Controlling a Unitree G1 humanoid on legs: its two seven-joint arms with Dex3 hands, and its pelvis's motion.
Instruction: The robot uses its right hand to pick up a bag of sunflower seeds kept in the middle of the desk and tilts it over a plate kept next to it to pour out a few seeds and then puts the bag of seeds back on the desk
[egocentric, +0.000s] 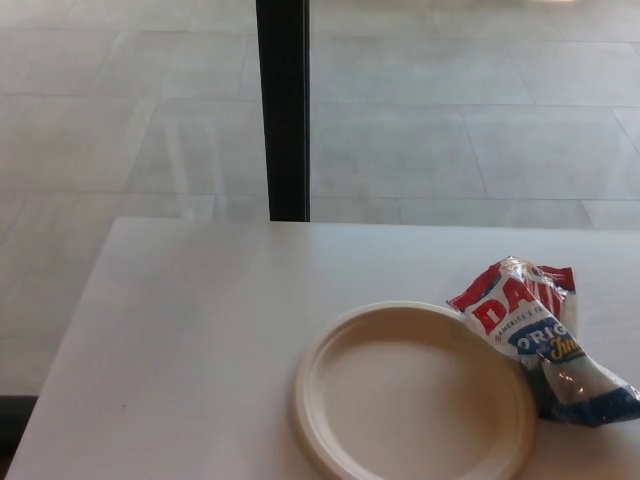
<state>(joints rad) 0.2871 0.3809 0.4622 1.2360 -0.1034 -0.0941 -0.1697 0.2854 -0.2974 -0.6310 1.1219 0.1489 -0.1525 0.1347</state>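
Neither of the robot's hands was seen in the head view, so whether they were spread, closed or holding anything could not be told. The bag of sunflower seeds (530, 335) was found lying on the desk (190, 340) towards its right side, crumpled and laid on a slant, with its red and white upper end pointed to the far edge and its blue lower end drawn towards the near right corner. Large red letters and a blue band of print were shown on its face, only partly readable. The bag was laid just beside the plate (415, 395) and was touching or slightly overlapping the plate's right rim. The plate, round, cream-coloured and shallow, was set near the desk's near edge, right of the middle, and its near rim was cut off by the picture's lower border. Beyond the far edge of the desk a dark upright post (283, 110) was seen, standing against a pale tiled floor (450, 120).
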